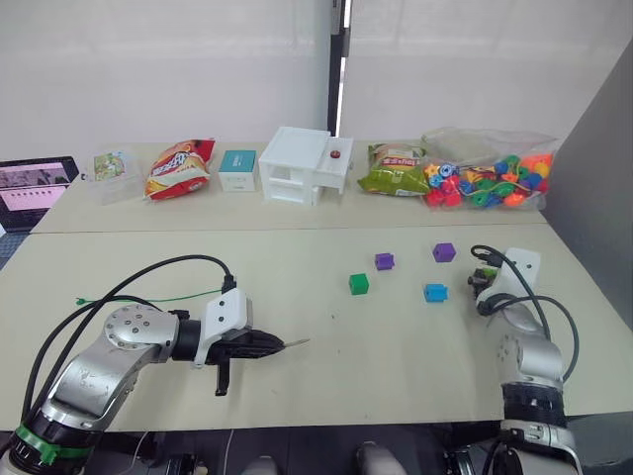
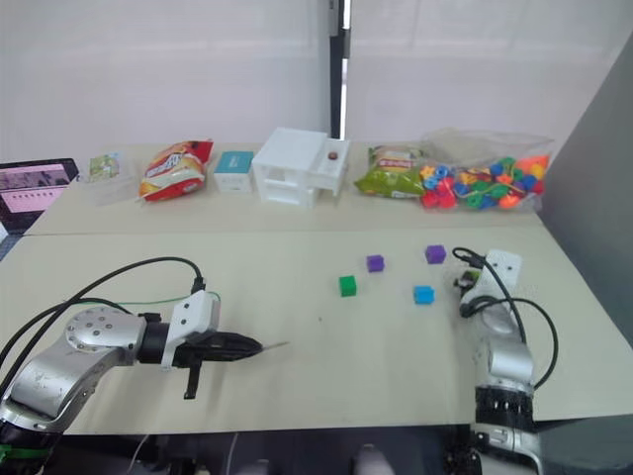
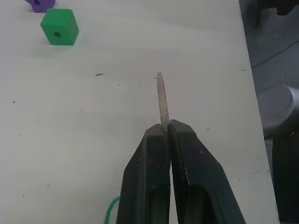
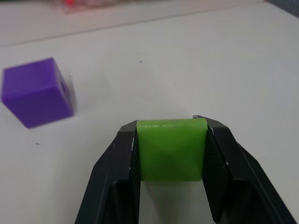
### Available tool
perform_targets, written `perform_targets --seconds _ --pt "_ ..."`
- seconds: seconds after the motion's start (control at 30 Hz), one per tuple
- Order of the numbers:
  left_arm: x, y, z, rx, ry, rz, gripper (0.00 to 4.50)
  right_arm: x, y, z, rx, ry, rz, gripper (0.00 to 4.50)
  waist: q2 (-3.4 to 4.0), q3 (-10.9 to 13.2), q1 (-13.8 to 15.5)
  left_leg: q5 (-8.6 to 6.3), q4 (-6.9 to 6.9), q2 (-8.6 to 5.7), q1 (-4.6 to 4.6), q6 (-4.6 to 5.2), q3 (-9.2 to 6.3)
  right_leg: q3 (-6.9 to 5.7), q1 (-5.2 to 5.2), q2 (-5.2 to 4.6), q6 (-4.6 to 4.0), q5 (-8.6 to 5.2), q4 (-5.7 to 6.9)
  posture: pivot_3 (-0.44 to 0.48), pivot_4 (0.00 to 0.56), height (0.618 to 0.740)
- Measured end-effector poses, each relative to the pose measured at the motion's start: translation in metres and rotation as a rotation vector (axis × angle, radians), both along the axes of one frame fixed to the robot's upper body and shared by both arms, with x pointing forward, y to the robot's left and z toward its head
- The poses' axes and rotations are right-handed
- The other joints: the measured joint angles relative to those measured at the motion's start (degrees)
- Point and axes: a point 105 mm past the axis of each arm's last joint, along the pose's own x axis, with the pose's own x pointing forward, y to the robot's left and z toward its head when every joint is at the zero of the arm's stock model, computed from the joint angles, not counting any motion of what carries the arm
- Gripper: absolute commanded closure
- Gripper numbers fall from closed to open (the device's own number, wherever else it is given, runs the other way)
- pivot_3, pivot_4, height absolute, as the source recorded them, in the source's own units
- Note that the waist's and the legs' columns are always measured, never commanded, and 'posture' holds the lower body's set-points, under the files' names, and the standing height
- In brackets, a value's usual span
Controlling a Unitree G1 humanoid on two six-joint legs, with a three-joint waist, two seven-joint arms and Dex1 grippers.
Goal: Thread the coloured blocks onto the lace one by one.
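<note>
Two claws loaded: left claw [image 3: 164, 133] pinches lace [image 3: 162, 100], tip aimed frame-right; right claw [image 4: 171, 140] clamps lime block [image 4: 171, 149], far right.

A lime green plastic cube [image 4: 172, 148] sits between the black fingers [image 4: 114, 177] of the right pincer [image 4: 172, 140]. A purple plastic cube [image 4: 37, 92] lies at the left of that frame. The black left pincer [image 3: 166, 133] pinches a greyish needle-like tip [image 3: 161, 100]; the thin green lace [image 1: 148, 299] trails over the pale beige surface [image 1: 297, 247]. A dark green plastic cube [image 1: 358, 284], a second purple cube [image 1: 384, 261] and a blue plastic cube [image 1: 434, 293] lie at centre right.
</note>
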Motion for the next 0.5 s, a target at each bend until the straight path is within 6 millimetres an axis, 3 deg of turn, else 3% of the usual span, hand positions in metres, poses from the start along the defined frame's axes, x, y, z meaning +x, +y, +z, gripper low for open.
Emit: perform_targets --seconds 0.13,0.2,0.33,0.4,0.5 --pt "0.0 0.003 0.0 0.009 0.002 0.006 4.5 -0.033 0.021 0.031 -0.037 -0.104 0.063 3.33 0.06 0.0 0.19 0.0 0.0 0.01 -0.06 0.0 -0.05 -0.03 -0.05 0.01 0.0 0.0 0.0 0.0 0.15 0.74" --pt "0.001 0.005 0.0 0.021 0.004 0.01 4.5 -0.051 0.045 0.046 -0.044 -0.145 0.139 3.33 0.06 0.0 0.12 0.0 0.01 0.01 -0.05 0.0 -0.07 -0.04 -0.02 0.01 0.0 0.0 0.02 0.0 0.15 0.74" --pt "0.002 0.007 0.001 0.017 0.013 0.016 4.5 -0.086 0.115 0.074 -0.022 -0.192 0.363 3.33 0.08 0.02 -0.3 0.0 0.02 0.05 0.02 0.0 -0.06 -0.03 -0.01 0.07 0.0 -0.02 0.01 0.0 0.15 0.74" --pt "0.002 0.007 0.002 0.014 0.015 0.01 4.5 -0.096 0.139 0.072 0.004 -0.164 0.445 3.33 0.08 0.02 -0.18 0.0 0.02 0.05 0.04 0.0 -0.09 -0.07 0.03 0.07 -0.01 -0.02 0.01 0.0 0.15 0.74" --pt "0.003 0.009 0.004 0.023 0.017 0.01 4.5 -0.109 0.17 0.044 0.036 -0.011 0.548 3.33 0.07 0.02 0.14 0.01 0.04 0.02 0.02 -0.01 -0.08 -0.08 0.02 0.03 -0.01 -0.02 -0.01 0.0 0.15 0.74"
